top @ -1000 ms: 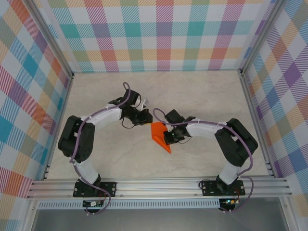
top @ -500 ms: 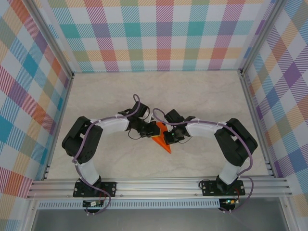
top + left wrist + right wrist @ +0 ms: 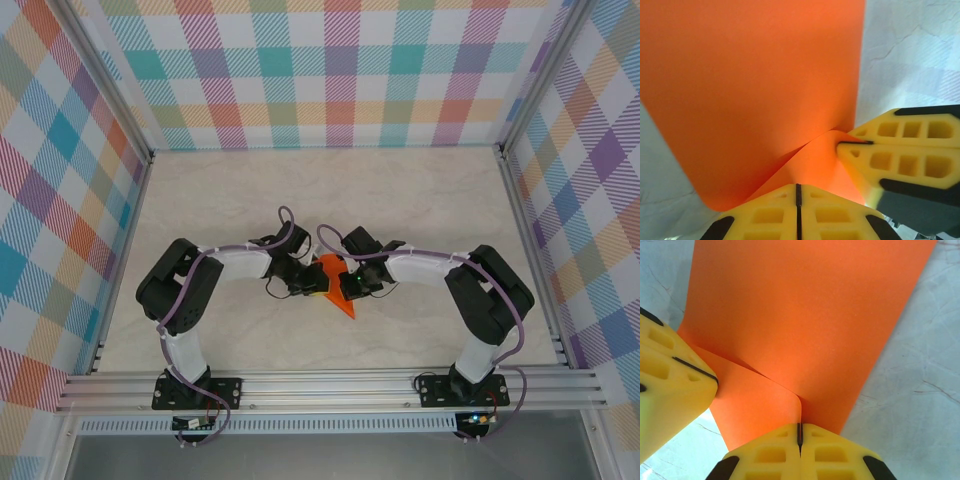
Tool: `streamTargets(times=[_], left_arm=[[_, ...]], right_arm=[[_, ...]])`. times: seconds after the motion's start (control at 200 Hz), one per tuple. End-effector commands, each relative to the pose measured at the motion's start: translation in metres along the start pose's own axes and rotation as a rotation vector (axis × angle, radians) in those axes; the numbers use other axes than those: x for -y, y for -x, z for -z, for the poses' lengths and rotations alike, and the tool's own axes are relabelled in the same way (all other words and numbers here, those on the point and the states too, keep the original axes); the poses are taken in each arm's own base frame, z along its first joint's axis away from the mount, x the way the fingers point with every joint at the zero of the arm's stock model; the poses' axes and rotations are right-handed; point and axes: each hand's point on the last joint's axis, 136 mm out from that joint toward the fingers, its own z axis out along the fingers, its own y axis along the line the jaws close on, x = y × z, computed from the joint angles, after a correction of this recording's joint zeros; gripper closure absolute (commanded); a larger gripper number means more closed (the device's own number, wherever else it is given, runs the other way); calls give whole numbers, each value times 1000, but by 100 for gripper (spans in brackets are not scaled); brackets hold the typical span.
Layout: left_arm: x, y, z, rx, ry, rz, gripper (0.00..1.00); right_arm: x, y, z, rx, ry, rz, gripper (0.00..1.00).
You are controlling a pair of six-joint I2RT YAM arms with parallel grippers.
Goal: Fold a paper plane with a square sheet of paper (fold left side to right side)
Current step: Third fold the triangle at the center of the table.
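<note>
Left gripper (image 3: 312, 285) arrived, paper (image 3: 342, 303) pointing near-right

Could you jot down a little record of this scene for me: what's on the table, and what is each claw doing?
Object: orange paper, partly folded, one flap raised off the rest
Surface: pale marbled table
Left gripper: shut, pressing on the flap
Right gripper: shut, pinching the paper's edge
Spacing: both grippers close together on the paper

The square sheet of paper (image 3: 342, 302), bright orange and folded into a tapering shape, lies mid-desk (image 3: 400, 200), one layer curling upward.
</note>
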Motion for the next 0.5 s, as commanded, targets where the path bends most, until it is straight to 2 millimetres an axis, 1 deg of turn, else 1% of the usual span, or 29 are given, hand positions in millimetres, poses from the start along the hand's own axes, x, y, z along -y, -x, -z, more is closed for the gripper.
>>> streamTargets(times=[0.0, 0.17, 0.3, 0.37, 0.4, 0.44, 0.495], left_arm=[[-10, -6, -8, -11, 23, 14, 92], [-21, -7, -13, -15, 59, 25, 93], [-32, -11, -16, -28, 96, 37, 93], [-36, -14, -17, -32, 106, 42, 94], [-38, -15, -17, -34, 113, 45, 94], [-39, -16, -18, -35, 115, 47, 94], [-41, -17, -17, -35, 121, 49, 94]], right_arm=[[12, -27, -14, -114, -38, -9, 100], [12, -28, -14, -117, -36, -9, 100], [7, -21, -8, -90, -20, -9, 100], [2, -11, 2, -58, -14, -5, 91], [0, -7, 8, -39, -13, -3, 86], [-2, 0, 17, -9, -17, 0, 76], [-3, 9, 31, 30, -26, 2, 70]])
